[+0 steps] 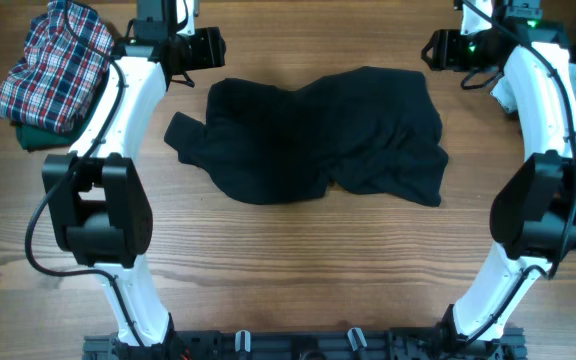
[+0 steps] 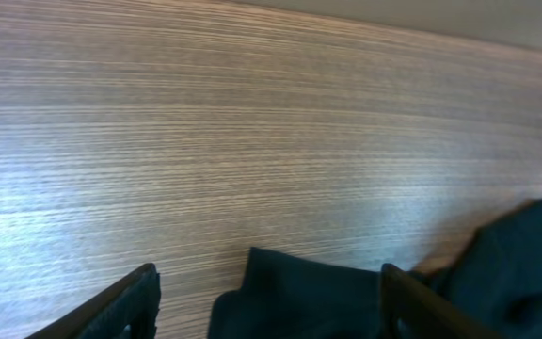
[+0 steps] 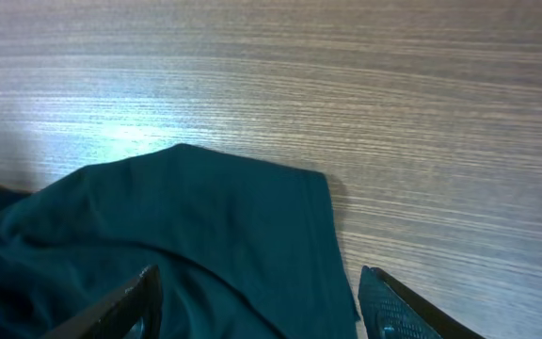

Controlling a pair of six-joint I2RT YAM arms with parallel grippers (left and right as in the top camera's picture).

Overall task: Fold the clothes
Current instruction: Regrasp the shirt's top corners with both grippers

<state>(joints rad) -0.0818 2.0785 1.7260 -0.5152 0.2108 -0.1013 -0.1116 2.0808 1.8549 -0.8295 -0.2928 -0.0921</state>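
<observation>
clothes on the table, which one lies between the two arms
The crumpled black fabric shirt, spread alone in the middle; the red plaid garment sits piled in a far corner.

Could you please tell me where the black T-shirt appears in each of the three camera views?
Overhead: the black T-shirt lies crumpled in the middle of the wooden table.
Left wrist: its fabric shows along the bottom edge, from the centre to the right corner.
Right wrist: it fills the lower left and centre.
Shared landmark: the table's wood grain, visible around the shirt in all three views.
</observation>
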